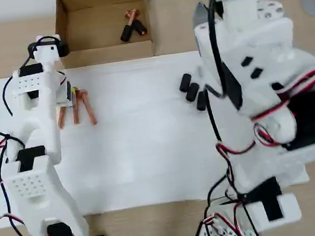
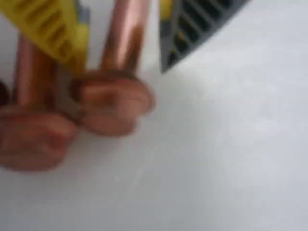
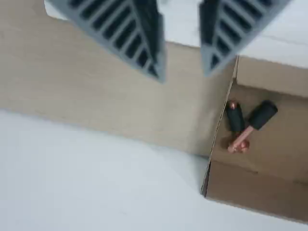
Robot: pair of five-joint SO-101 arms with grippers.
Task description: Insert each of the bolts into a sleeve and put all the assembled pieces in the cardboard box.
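Left pincer (image 2: 120, 60) first: spread wide, grasping nothing, with the yellow finger (image 2: 53, 29) on one side of a bolt (image 2: 122, 43) and the grey finger (image 2: 192, 29) on the other, a gap showing at each flank of the shank. Sits low among the three loose bolts (image 1: 76, 110) near the left edge of the white sheet (image 1: 150, 153), toward its far-left corner. Side by side there, lengthwise roughly from far edge to near edge, slightly fanned. Cannot tell which of the three is straddled. Neighbouring bolt (image 2: 31, 130) just beside the yellow finger, head close against the straddled head. Calls, by the look of it, only for a squeeze across the shank, at some risk of nudging that neighbour.

Right pincer (image 3: 180, 48): likewise spread and empty, above the bare tabletop beside the cardboard box (image 1: 109, 55), beyond the sheet's far edge. Black sleeves (image 1: 192, 91) near the far edge of the sheet, right of its middle, well apart from the bolts and nearer the right arm. Two finished pieces (image 1: 133, 24) inside the box.
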